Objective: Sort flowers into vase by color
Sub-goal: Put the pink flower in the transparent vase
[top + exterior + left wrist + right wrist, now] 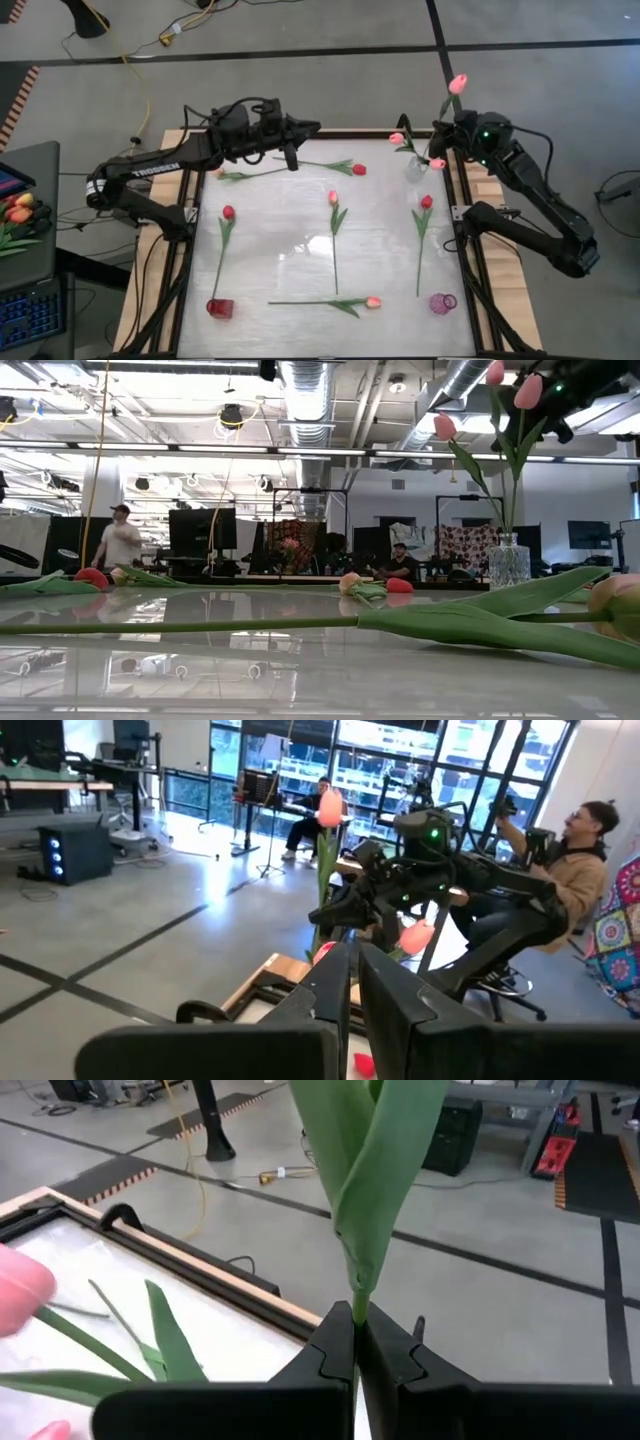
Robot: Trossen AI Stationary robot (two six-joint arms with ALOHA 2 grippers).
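Closest to the low camera, a pale pink tulip (615, 605) lies flat on the white table (290, 265), its long stem and leaf stretching across the front edge. Up at the far right corner, the right gripper (452, 128) has its fingers pinched tight on the green stem of a pink tulip (458, 83), holding it upright just above the clear vase (416, 165), where two pink blooms already stand. Over on the left, the left gripper (291, 160) hangs above the far side of the table with its fingers drawn nearly together, nothing visible between them, right over the stem of a red tulip (358, 169) lying there. Four more tulips lie spread out flat on the table, well apart from one another. At the near edge sit a red vase (220, 308) on the left and a purple vase (443, 302) on the right.
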